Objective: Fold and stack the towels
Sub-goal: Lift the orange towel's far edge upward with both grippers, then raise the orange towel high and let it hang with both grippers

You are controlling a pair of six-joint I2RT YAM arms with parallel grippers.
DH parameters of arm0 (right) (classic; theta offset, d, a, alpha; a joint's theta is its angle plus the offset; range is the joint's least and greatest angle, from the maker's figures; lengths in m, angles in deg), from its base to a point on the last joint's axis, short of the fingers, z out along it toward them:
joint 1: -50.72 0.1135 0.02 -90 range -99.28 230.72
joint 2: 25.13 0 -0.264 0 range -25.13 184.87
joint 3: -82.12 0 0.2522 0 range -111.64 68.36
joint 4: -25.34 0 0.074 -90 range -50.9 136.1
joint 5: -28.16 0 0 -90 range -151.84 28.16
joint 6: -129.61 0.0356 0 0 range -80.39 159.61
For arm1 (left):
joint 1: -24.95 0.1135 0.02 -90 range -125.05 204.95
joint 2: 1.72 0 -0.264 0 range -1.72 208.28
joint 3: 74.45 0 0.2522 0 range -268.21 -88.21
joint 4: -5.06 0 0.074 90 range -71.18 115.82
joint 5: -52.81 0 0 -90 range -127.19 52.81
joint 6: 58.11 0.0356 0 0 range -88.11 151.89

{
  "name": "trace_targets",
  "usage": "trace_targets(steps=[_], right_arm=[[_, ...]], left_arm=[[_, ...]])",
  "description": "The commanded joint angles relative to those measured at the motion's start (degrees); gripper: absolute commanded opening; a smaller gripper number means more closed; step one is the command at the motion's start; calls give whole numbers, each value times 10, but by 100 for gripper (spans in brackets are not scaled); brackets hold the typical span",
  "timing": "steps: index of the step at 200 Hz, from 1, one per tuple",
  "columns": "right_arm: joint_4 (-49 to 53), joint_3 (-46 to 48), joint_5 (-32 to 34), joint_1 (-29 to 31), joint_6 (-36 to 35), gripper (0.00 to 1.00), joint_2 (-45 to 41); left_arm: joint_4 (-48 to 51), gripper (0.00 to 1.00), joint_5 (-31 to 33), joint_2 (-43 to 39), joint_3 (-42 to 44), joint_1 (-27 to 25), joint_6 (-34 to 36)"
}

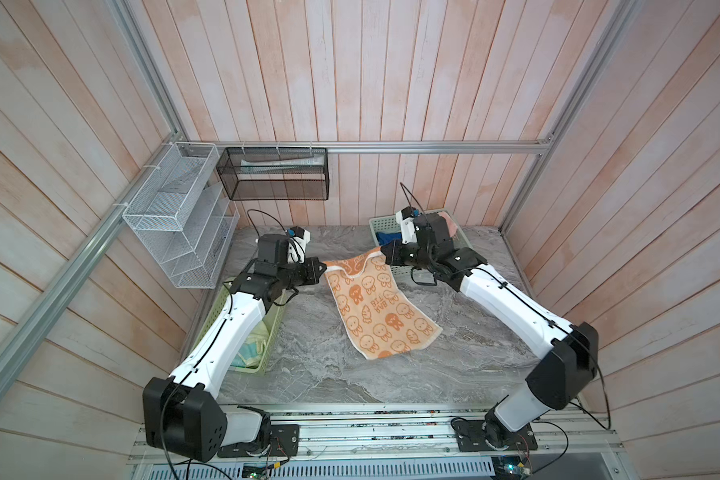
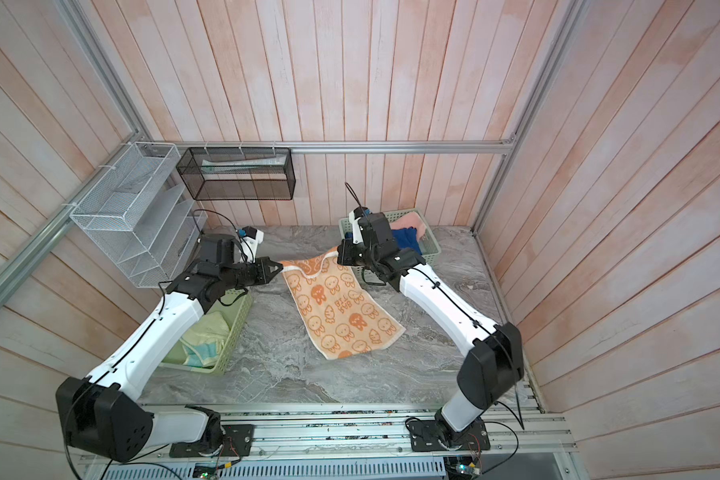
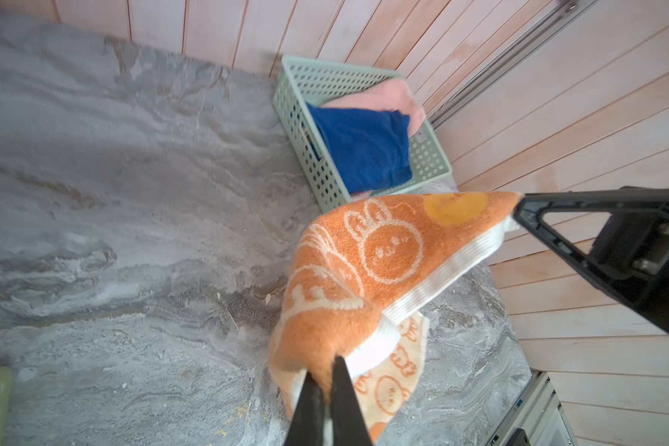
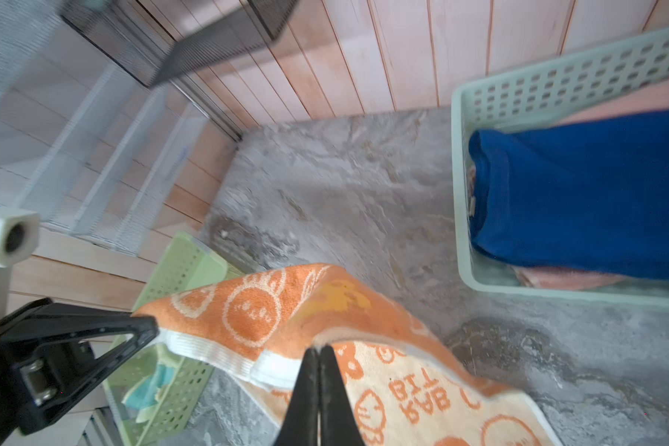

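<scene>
The orange towel with cream bunnies (image 1: pixel 375 307) (image 2: pixel 337 307) lies partly on the marble table. Its far edge is lifted and sags between the two grippers. My left gripper (image 1: pixel 323 270) (image 3: pixel 333 367) is shut on the towel's far left corner. My right gripper (image 1: pixel 384 252) (image 4: pixel 319 347) is shut on the far right corner. A blue towel (image 3: pixel 364 150) (image 4: pixel 580 193) lies on a pink towel (image 3: pixel 375 98) in the back right basket (image 1: pixel 381 224). A teal-and-cream towel (image 2: pixel 202 349) sits in the left basket (image 2: pixel 233 328), partly hidden under my left arm.
A white wire rack (image 1: pixel 175 216) and a black mesh basket (image 1: pixel 273 174) hang on the back left walls. The grey marble tabletop (image 1: pixel 308 353) stretches in front of the towel. Wooden walls close in on three sides.
</scene>
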Motion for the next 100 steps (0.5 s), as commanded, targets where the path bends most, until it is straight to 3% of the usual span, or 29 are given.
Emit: trace_targets(steps=[1,50,100], right_arm=[[-33,26,54,14,-20,0,-73],[-38,55,155,77,-55,0,-212],[-15,36,255,189,-82,0,-280]], left_arm=[[40,0,12,-48,-45,-1,30],[111,0,78,-132,-161,-47,50],[176,0,83,-149,-286,-66,33]])
